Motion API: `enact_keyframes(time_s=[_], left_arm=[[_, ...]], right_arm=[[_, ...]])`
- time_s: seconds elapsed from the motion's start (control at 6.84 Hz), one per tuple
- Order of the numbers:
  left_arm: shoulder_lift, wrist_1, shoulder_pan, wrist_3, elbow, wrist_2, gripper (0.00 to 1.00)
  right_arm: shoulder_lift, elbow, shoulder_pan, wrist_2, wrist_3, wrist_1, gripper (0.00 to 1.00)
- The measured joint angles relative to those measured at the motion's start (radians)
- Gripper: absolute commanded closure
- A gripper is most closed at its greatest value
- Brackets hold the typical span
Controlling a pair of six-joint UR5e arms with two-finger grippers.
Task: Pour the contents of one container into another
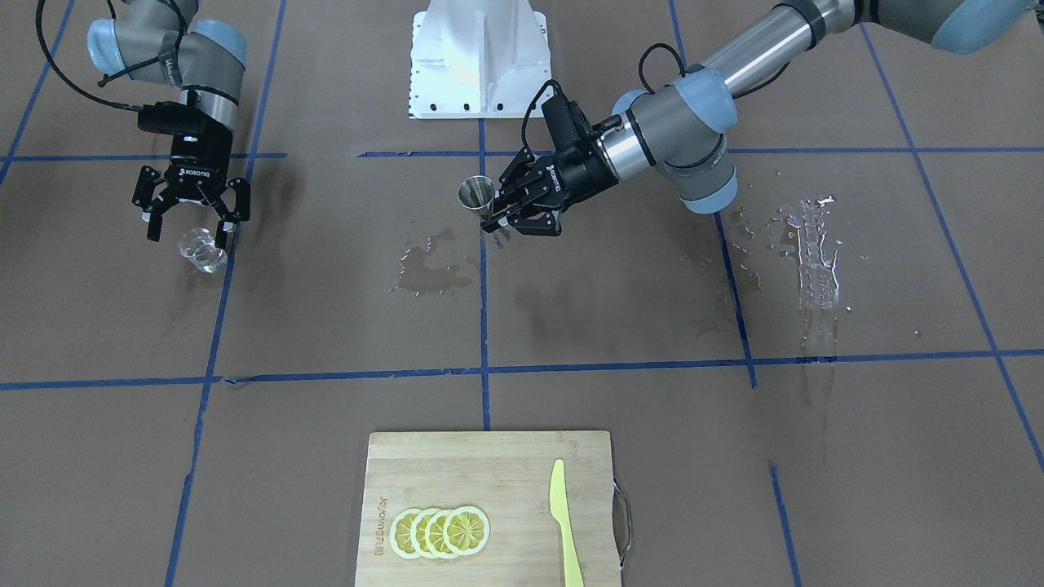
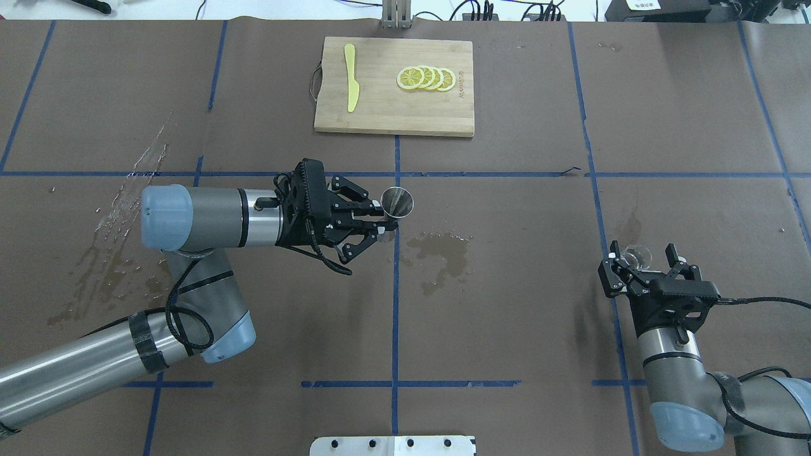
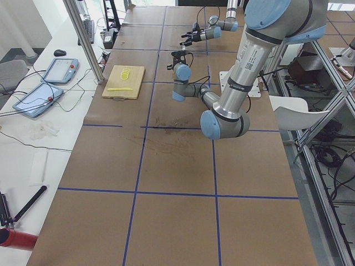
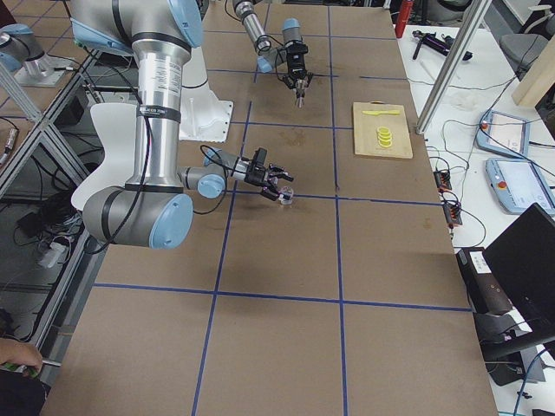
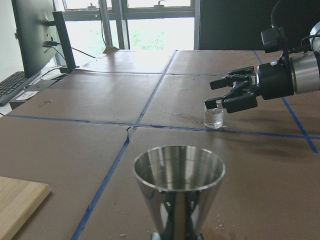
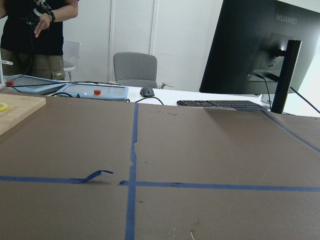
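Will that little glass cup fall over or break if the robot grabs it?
The cup looks short and wide, so it probably won't tip easily. It's clear glass, so likely slippery and could break if dropped.

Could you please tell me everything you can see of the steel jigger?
The jigger is small, mirror-bright steel: two cones joined at a narrow waist. It is held upright, wide mouth up, and the upper cone looks empty. The left hand is shut on it low down, near the waist. Its base is clear of the table. A wet patch lies just beside it.
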Motion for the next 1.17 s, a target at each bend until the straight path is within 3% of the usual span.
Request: enact_keyframes(time_s=[0.73, 1.17], left_arm=[[0.003, -0.001, 0.000, 0.000, 0.000, 0.000, 1.00], [0.004, -0.003, 0.000, 0.000, 0.000, 0.000, 1.00]], right_arm=[[0.018, -0.059, -0.006, -0.003, 0.000, 0.000, 0.01], [0.033, -0.080, -0.015, -0.007, 0.000, 0.000, 0.12]])
